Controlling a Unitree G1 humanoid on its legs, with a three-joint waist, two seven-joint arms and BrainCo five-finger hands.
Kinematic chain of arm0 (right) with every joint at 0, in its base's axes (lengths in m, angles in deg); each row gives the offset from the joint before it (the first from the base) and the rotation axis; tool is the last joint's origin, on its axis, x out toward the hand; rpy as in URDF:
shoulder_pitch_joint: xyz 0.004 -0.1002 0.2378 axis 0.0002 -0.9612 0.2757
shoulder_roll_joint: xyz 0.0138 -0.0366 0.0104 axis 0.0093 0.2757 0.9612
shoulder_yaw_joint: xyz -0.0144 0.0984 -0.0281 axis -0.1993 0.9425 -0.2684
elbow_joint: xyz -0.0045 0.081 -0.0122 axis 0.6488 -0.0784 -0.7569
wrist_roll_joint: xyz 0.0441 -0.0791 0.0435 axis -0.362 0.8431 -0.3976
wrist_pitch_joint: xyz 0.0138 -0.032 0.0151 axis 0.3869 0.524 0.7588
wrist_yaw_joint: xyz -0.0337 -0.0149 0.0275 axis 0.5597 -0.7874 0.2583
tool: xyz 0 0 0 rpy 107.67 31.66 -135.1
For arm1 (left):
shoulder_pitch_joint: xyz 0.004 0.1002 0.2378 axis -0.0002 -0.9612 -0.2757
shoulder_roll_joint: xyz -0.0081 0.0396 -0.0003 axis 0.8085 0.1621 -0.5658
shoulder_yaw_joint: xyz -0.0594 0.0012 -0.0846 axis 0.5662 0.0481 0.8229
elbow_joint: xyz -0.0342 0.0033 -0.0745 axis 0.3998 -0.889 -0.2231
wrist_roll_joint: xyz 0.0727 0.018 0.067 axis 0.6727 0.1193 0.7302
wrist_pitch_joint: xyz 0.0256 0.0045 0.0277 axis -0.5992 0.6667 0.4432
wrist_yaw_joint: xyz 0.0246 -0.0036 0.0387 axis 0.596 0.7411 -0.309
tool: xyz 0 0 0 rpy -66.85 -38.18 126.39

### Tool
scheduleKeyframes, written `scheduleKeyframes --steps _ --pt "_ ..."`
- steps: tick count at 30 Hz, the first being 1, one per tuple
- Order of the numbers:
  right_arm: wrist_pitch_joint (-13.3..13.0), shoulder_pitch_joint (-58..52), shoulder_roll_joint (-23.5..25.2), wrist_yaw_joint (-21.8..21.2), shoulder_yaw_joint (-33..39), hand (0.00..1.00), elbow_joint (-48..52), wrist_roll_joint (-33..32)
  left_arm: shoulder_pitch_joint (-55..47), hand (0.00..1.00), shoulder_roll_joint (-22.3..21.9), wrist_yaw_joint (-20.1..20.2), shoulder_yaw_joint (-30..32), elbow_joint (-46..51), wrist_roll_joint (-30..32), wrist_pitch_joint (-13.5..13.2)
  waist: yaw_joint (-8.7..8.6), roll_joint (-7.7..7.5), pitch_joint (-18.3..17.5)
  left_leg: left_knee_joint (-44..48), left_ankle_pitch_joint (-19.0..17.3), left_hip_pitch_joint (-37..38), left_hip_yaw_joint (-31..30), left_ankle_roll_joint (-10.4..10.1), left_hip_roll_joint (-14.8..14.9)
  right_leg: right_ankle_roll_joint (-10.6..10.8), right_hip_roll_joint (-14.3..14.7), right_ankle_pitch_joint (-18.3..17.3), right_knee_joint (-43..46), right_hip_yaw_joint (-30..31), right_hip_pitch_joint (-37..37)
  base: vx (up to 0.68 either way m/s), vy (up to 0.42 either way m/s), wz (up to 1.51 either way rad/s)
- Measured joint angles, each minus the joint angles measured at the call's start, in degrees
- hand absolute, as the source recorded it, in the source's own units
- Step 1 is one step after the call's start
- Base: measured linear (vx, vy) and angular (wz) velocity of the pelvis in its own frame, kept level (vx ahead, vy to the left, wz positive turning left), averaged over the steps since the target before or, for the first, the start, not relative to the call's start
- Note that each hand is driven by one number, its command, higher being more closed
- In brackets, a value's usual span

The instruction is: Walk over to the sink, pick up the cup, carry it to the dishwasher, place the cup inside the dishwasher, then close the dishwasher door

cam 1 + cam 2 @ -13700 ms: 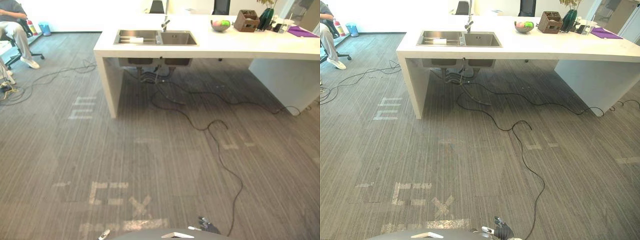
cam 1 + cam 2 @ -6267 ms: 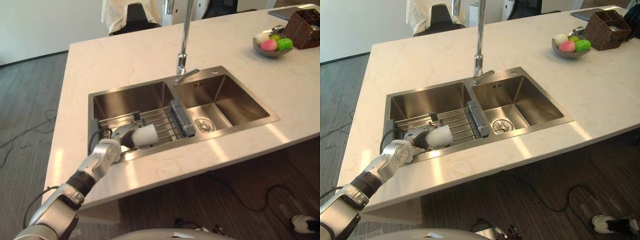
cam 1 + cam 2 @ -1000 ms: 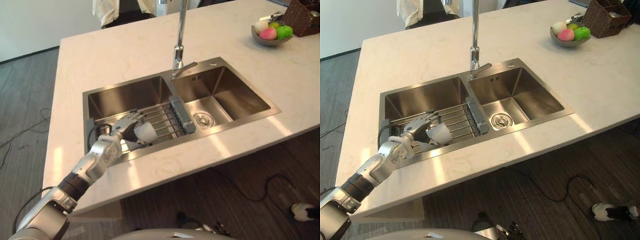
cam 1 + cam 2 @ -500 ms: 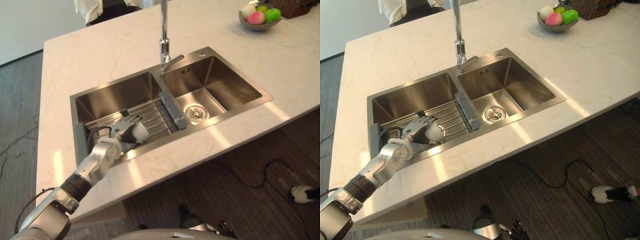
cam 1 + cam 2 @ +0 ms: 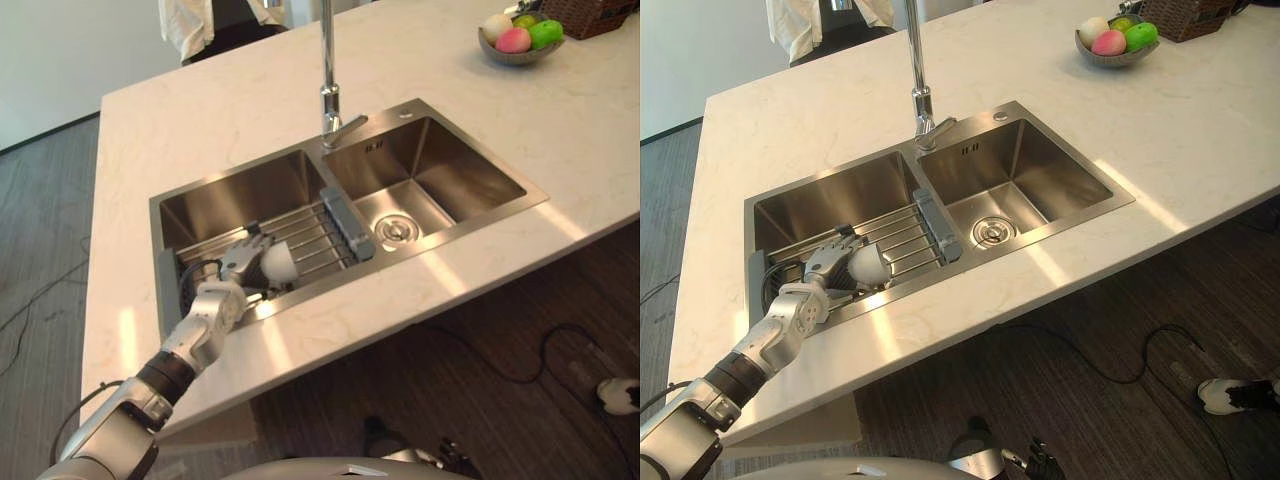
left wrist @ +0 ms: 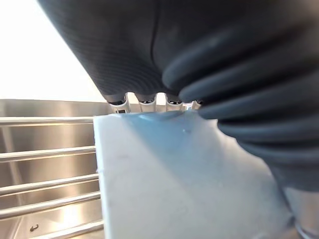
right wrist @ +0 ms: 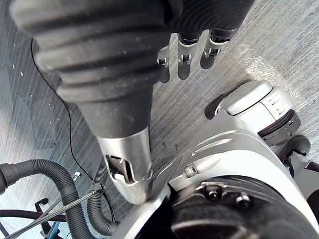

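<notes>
While the cup (image 5: 277,262) lies on its side on the rack (image 5: 312,232) in the left basin of the sink (image 5: 240,190), the left eye view shows the left hand (image 5: 240,266) open beside it, fingers not yet closed round its wall. The right eye view gives the same open hand from a little aside; whether the thumb is under the cup I cannot tell there.

The left wrist view adds the detail the eye views lack: the cup's white wall sits close against the palm, but the fingers are still stretched out, so the cup is not held yet.

The right wrist view shows the right hand (image 7: 182,52) hanging loose over the floor, fingers relaxed.

For a clean pick-up, I would close the fingers round the cup first, then lift straight up, clear of the rack bars and the basin wall, before turning away.
</notes>
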Motion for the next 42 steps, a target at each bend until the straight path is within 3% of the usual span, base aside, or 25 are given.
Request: scheduleKeyframes --steps 5,18,23,27,28,37,42 --pt "1.4 0.3 -0.5 0.0 -2.1 0.00 0.2 0.0 0.0 0.00 -1.5 0.6 1.4 -1.9 -1.1 -0.1 0.08 -0.91 -0.4 0.0 0.2 0.3 -0.8 -0.1 0.1 0.0 0.0 0.0 -0.8 -1.0 1.1 -0.04 -0.039 0.09" --pt "3.6 1.2 -0.5 -0.7 -2.8 0.00 0.1 2.2 5.2 0.00 -4.7 9.2 1.4 -8.8 -1.7 1.0 0.39 -2.76 -1.5 0.0 0.2 1.0 -0.4 -0.1 0.1 0.0 0.0 0.3 -1.5 -1.3 2.0 -0.04 -0.035 0.00" --pt "3.9 1.5 -0.5 -1.1 -2.2 0.00 0.4 4.2 7.7 0.00 -4.6 12.2 1.3 -11.8 -2.2 3.0 -0.16 -2.82 -1.6 0.0 0.1 1.1 1.2 -0.3 0.1 0.4 0.0 0.6 -1.6 0.2 1.3 -0.07 -0.024 -0.14" --pt "3.9 1.5 -0.6 -1.9 -2.0 0.00 0.4 4.6 8.5 0.00 -4.7 12.5 1.3 -13.6 -3.6 3.6 -0.47 -2.78 -1.6 0.0 0.2 1.2 2.0 -0.5 0.2 0.5 0.0 0.9 -1.6 0.7 1.1 -0.06 -0.015 -0.11" --pt "3.9 1.6 -0.7 -2.1 -2.0 0.00 0.4 4.7 8.6 1.00 -4.7 12.5 1.3 -13.8 -4.1 3.6 -0.46 -2.78 -1.6 0.0 0.2 1.3 2.3 -0.5 0.2 0.4 0.1 1.0 -1.6 0.9 1.1 -0.04 -0.012 -0.19" --pt "3.9 1.6 -0.9 -2.4 -1.5 0.00 0.5 6.8 9.4 1.00 -4.8 12.5 1.3 -16.6 -5.2 4.7 -0.37 -2.56 -1.7 0.0 0.1 2.1 4.0 -0.7 0.7 0.6 0.5 1.3 -1.6 1.6 1.1 -0.02 -0.020 -0.10" --pt "4.1 1.6 -1.1 -3.1 -1.5 0.00 0.5 6.9 9.6 1.00 -5.1 8.8 1.3 -19.4 -6.9 1.9 -0.41 -2.50 -1.8 0.0 0.0 2.5 4.4 -0.9 1.0 0.4 0.8 1.3 -1.6 2.0 1.1 -0.01 -0.025 -0.05"
